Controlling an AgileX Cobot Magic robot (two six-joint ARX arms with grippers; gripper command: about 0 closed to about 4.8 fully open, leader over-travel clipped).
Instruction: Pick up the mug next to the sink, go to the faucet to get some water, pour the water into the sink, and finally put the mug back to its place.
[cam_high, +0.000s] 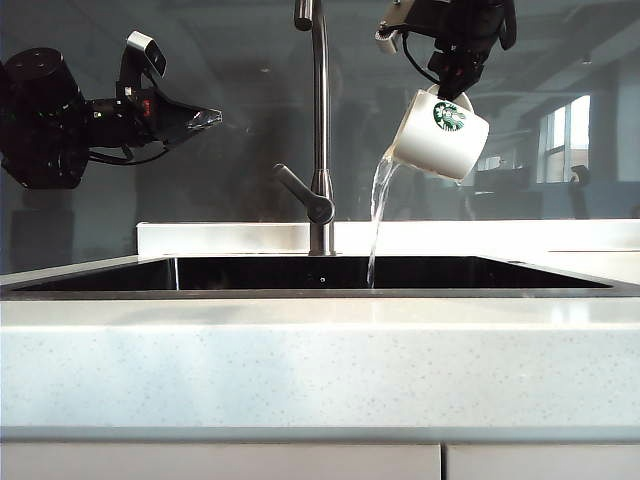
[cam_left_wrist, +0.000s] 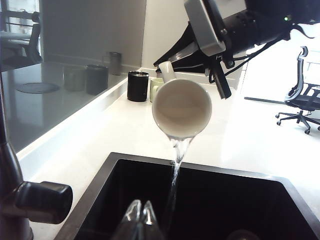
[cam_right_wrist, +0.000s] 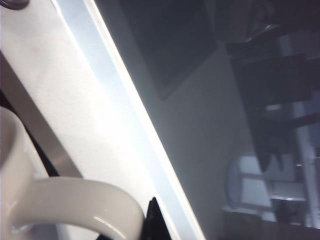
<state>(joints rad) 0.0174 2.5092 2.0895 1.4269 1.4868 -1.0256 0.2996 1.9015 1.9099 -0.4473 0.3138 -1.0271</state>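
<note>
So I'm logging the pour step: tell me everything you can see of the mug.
The mug is glossy white, ceramic-looking, with a round green logo and a loop handle. The right gripper holds it by that handle, high above the sink, right of the faucet. It is tilted, mouth down-left, and water streams from its rim into the basin.

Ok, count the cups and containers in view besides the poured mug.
2 for certain: a black container and a pale cup beside it, on the counter behind the mug held by the right gripper. The wall shows only their reflections; more may be hidden.
</note>
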